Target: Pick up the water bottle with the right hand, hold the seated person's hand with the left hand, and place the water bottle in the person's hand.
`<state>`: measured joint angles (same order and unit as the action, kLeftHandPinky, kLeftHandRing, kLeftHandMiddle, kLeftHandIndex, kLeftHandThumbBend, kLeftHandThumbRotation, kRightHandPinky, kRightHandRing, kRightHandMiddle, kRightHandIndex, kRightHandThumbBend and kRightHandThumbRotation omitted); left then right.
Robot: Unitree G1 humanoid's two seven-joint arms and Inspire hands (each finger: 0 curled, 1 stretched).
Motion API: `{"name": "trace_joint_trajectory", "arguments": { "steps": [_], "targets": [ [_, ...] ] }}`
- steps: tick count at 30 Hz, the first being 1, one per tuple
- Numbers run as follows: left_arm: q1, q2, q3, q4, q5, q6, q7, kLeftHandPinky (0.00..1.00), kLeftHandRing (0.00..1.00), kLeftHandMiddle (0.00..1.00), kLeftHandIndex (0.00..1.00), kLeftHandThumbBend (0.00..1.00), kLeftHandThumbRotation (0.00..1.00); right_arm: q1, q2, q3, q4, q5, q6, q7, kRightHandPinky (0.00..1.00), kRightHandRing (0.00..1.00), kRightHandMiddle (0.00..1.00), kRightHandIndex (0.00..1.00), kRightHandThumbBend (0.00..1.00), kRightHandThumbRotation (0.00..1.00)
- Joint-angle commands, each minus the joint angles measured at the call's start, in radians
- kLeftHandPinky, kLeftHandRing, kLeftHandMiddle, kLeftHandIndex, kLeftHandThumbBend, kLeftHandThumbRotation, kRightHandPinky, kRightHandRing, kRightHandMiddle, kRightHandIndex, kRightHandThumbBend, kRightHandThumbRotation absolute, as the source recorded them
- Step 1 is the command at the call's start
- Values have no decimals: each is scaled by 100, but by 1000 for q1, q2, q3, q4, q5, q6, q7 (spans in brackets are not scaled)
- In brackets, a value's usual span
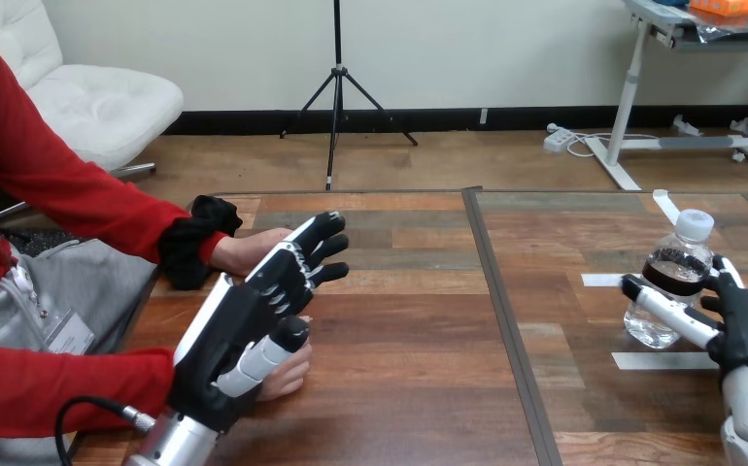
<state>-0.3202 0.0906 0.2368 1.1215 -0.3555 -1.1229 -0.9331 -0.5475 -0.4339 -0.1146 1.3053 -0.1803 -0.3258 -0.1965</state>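
Observation:
A clear water bottle (663, 326) with a white cap and a dark band stands on the wooden table (419, 388) at the right. My right hand (745, 325) is open round it, thumb across its front and fingers at its far side. My left hand (254, 316) is raised over the table's left part with its fingers straight. The person's hand (250, 249) from the upper red sleeve lies just behind those fingers. Another hand of the person (290, 375) rests on the table under my left thumb. I cannot tell whether my left hand touches either one.
Strips of white tape (657, 361) lie on the table near the bottle, with another (664, 205) behind it. A dark seam (504, 320) runs down the table's middle. The person sits close along the table's left edge.

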Motion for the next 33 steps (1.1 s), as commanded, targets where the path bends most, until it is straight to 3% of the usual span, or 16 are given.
{"name": "trace_joint_trajectory", "arguments": {
  "steps": [1,18,27,33],
  "targets": [
    [-14,16,15,-51,-23,-24,1,84,91,93,90,100,78,-106,11,9,-2,-1,1,5,84,89,92,96,100,50],
    [-5,8,11,-69,-33,-27,-4,84,91,92,89,100,77,-149,35,19,0,0,23,-4,75,83,88,94,100,47],
    [-5,-4,7,-76,-43,-25,-13,83,91,92,88,100,76,-162,58,-2,-3,34,20,-16,65,74,81,88,100,40],
    [-3,-13,4,-82,-46,-19,-16,83,90,92,88,100,75,-174,71,-3,-4,43,31,-39,58,67,73,78,100,33]
  ]
}}
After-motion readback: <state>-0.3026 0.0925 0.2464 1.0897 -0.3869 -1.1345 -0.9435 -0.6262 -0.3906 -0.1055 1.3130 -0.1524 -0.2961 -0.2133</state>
